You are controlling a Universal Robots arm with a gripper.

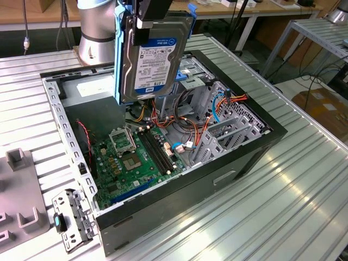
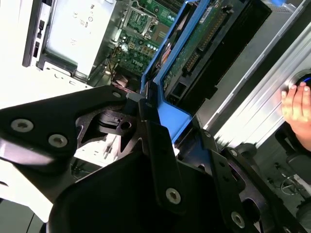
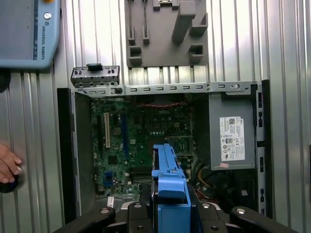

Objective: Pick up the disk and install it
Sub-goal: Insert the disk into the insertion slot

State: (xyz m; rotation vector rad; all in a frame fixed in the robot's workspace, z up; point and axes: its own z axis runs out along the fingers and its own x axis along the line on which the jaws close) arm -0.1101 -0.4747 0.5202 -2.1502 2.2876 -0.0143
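Note:
The disk (image 1: pixel 155 57), silver-grey with a white-and-blue label and a light-blue carrier rail, hangs on edge above the open computer case (image 1: pixel 255 155). My gripper (image 1: pixel 148 19) is shut on its upper edge. In the second wrist view the black fingers (image 2: pixel 158 155) clamp the blue rail (image 2: pixel 165 104), and the disk's green circuit board (image 2: pixel 194 53) faces sideways. In the first wrist view the blue rail (image 3: pixel 167 187) sits between the gripper's (image 3: pixel 167 213) black links, over the motherboard (image 3: pixel 141 141).
Inside the case are the motherboard (image 1: pixel 133 157), a grey drive cage (image 1: pixel 228 130) with orange cables, and a power supply (image 3: pixel 232 138). A grey fixture tray (image 1: pixel 19 201) and a metal bracket (image 1: pixel 70 220) lie on the ribbed table. A person's hand (image 3: pixel 7 167) rests beside the case.

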